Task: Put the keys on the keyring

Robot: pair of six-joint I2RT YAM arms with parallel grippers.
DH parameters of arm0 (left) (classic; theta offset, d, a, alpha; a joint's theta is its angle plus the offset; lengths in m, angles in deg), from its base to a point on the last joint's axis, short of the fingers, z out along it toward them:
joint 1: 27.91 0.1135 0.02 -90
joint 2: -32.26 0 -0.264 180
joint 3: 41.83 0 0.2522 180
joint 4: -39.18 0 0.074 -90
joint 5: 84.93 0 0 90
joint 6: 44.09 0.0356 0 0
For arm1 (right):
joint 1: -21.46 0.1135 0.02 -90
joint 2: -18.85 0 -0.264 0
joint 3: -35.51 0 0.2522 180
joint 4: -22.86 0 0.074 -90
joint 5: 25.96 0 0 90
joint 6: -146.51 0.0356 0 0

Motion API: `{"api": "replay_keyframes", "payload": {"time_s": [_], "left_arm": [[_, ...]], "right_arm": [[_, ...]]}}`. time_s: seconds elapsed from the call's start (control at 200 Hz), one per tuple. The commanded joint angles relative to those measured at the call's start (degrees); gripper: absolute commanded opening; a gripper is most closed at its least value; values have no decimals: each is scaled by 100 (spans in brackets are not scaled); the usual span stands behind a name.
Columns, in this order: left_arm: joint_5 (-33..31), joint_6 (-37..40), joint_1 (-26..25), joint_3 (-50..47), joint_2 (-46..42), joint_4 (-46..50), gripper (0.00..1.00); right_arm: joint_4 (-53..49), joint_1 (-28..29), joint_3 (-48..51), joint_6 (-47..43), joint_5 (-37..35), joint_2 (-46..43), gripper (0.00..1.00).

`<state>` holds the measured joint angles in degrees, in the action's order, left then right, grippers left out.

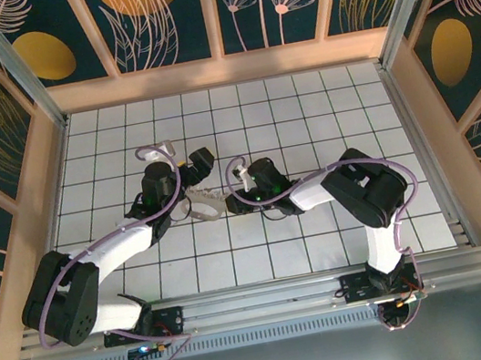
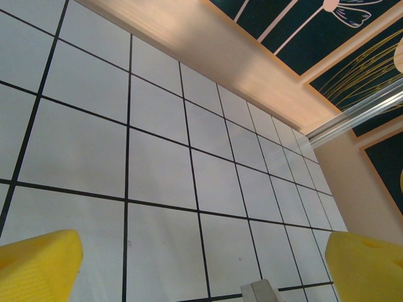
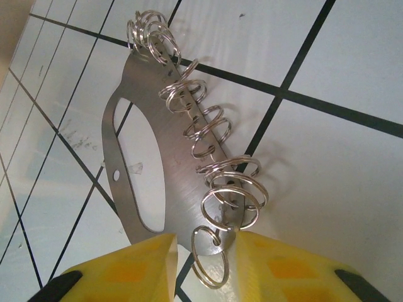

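Observation:
The keyring [image 3: 179,189] is a flat silver plate with an oval cut-out and several split rings [image 3: 230,201] along one edge. It lies on the white grid table [image 1: 303,114], where it appears as a pale loop [image 1: 205,204] between the two arms. My right gripper [image 3: 203,255] has its yellow fingers [image 3: 289,270] slightly apart at the plate's near end. The lowest ring [image 3: 211,261] hangs loose in the gap. My right gripper [image 1: 229,191] sits just right of the keyring. My left gripper [image 1: 191,170], [image 2: 203,251] is wide open above the table and holds nothing. The keys are out of view.
A wooden rim [image 1: 213,72] and patterned panels close the table at the back and sides. The back rim [image 2: 252,69] runs ahead of the left gripper. A small pale block corner [image 2: 261,290] pokes in at the bottom of the left wrist view.

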<state>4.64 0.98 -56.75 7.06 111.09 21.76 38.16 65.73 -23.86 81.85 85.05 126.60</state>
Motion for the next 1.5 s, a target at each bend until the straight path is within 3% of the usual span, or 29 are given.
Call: {"api": "replay_keyframes", "payload": {"time_s": [0.0,0.641,0.871,0.971,1.376,1.491], "left_arm": [[43,-52,-16,-63,1,-222,99],[43,-69,-16,-86,6,-245,99],[43,-56,-16,-85,19,-248,99],[17,-51,-16,-90,10,-242,99],[-150,248,-11,438,-148,305,99],[67,570,-8,815,-95,437,99]], "right_arm": [[-344,68,104,-126,-189,-179,32],[-460,187,-84,-196,-247,-26,21],[-489,187,-106,-239,-315,-42,0],[-498,171,-106,-271,-391,-134,0],[-993,-211,-190,-873,-563,-1480,0],[-1194,-450,-294,-1147,-460,-1951,0]]}}
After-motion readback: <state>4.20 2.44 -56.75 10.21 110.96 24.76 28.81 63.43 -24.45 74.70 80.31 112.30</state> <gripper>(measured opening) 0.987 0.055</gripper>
